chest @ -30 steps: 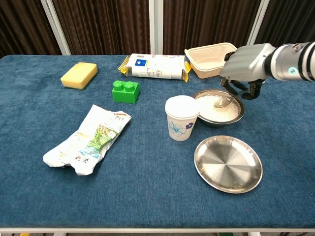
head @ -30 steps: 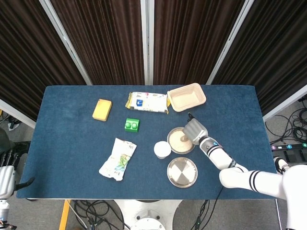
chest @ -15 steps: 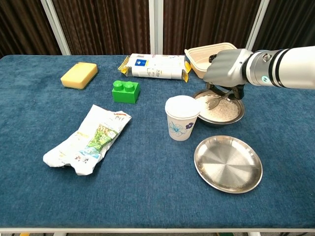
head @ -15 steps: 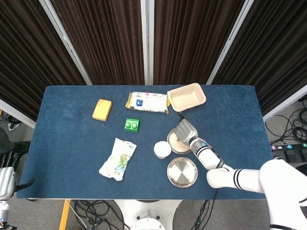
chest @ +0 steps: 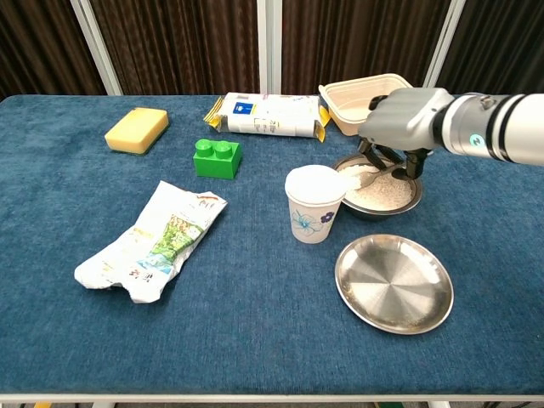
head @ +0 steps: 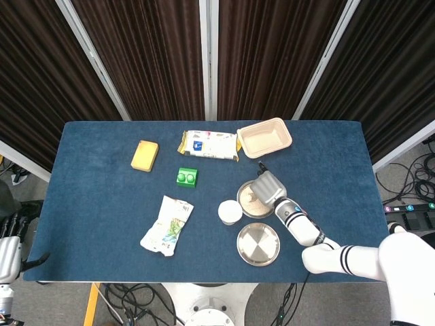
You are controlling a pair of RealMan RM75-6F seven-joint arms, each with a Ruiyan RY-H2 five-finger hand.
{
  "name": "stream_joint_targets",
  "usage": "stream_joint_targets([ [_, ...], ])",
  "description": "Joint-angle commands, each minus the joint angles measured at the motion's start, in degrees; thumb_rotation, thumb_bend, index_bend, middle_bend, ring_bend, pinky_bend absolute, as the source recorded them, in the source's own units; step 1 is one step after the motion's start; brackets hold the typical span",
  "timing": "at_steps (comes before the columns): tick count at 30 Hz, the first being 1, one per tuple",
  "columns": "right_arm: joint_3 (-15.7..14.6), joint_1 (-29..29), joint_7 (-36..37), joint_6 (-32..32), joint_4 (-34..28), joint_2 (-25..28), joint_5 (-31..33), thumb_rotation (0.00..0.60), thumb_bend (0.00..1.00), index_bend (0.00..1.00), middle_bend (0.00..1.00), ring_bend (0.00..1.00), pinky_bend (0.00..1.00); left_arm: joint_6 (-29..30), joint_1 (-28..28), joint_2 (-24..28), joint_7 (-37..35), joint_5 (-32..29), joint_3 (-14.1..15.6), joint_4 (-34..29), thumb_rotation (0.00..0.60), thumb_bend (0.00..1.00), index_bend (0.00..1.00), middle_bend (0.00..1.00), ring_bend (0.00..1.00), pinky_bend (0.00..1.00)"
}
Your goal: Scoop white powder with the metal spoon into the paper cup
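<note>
The metal spoon (chest: 367, 176) is pinched in the right hand (chest: 401, 121), whose fingers are curled down around the handle above the round metal bowl of white powder (chest: 379, 188). The spoon's heaped bowl is held at the bowl's left rim, just beside the white paper cup with a blue flower print (chest: 312, 203), which stands upright towards the table's right half. Close to the near edge, in front of the powder bowl, an empty round steel plate (chest: 393, 283) is seen. Behind the hand, by the far edge, a beige rectangular tray (chest: 359, 101) is set, with a white and yellow snack packet (chest: 266, 115) lying to its left. A green toy brick (chest: 217, 158) and a yellow sponge block (chest: 136, 130) are placed further left, and a crumpled white and green bag (chest: 153, 240) lies nearer the front. Of the left hand (head: 8, 255), only a part is seen, beyond the table's left near corner in the head view; its pose cannot be told.
</note>
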Motion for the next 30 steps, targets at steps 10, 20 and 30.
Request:
stream_joint_targets([
  [10, 2.09, -10.85, 23.79, 3.19, 5.3, 0.92, -14.81, 0.6, 0.36, 0.61, 0.59, 0.24, 0.05, 0.6, 0.01, 0.77, 0.34, 0.76, -0.02, -1.4, 0.6, 0.16, 0.23, 0.14, 0.07, 0.05],
  [20, 3.75, -13.34, 30.85, 3.37, 1.13, 5.66, -20.25, 0.6, 0.37, 0.61, 0.59, 0.23, 0.05, 0.48, -0.25, 1.42, 0.67, 0.83, -0.21, -2.31, 0.6, 0.16, 0.23, 0.14, 0.07, 0.05],
  [30, 5.94, -11.78, 30.48, 0.25, -9.43, 12.91, -22.35, 0.6, 0.37, 0.61, 0.59, 0.24, 0.05, 0.17, -0.5, 1.28, 0.87, 0.61, -0.35, -2.11, 0.6, 0.16, 0.23, 0.14, 0.07, 0.05],
])
